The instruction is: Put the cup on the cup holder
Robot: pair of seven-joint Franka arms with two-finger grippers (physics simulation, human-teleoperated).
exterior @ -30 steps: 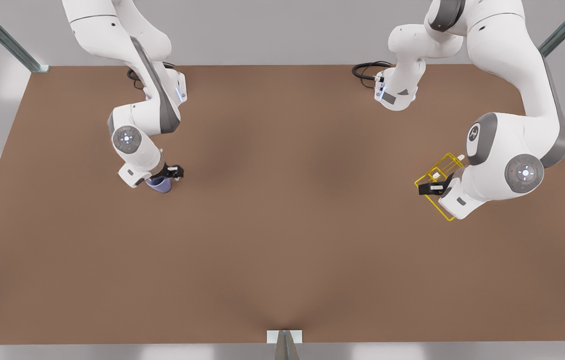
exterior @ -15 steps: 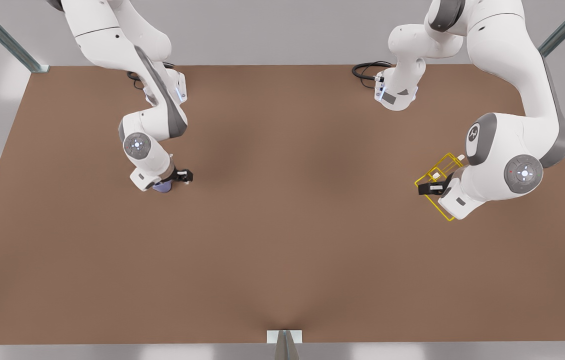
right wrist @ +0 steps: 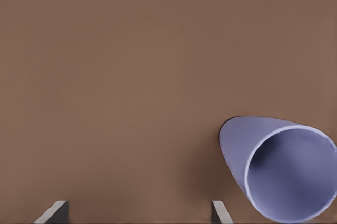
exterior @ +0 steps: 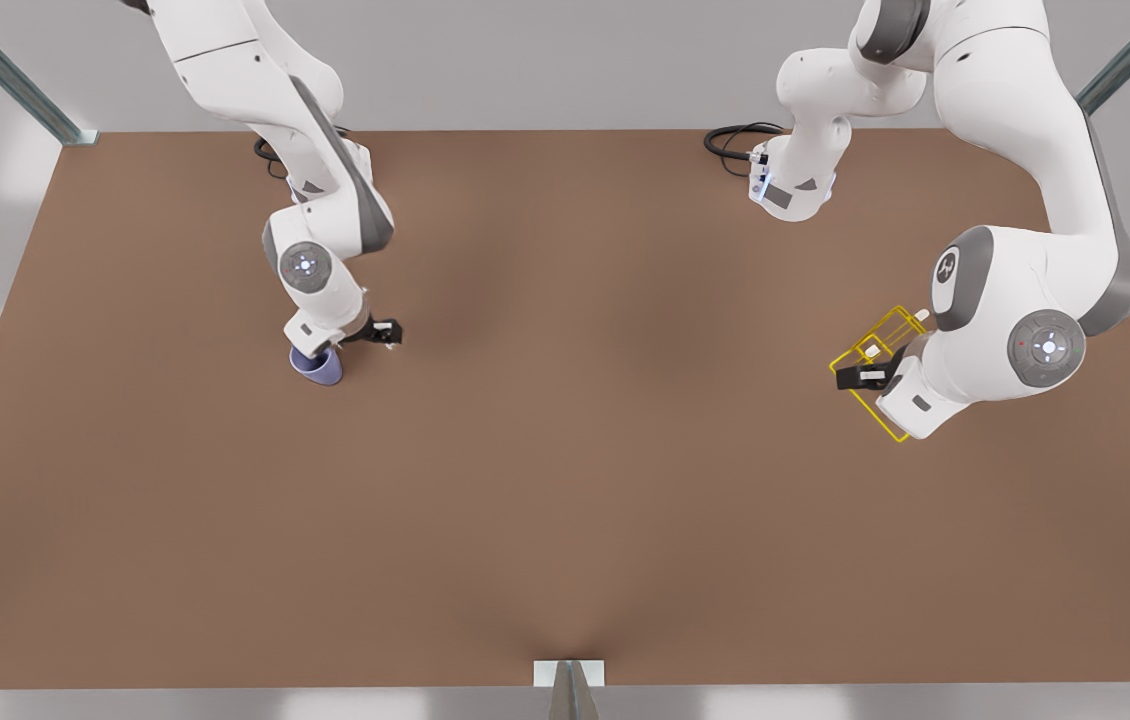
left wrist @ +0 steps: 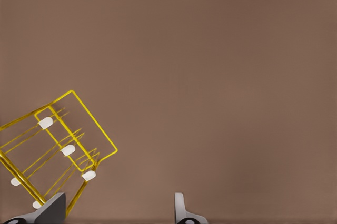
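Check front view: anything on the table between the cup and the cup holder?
Nothing. In the front view the stretch of brown table between the lavender cup and the yellow wire cup holder is bare.

Cup [exterior: 318, 367] beside right claw [exterior: 365, 335]
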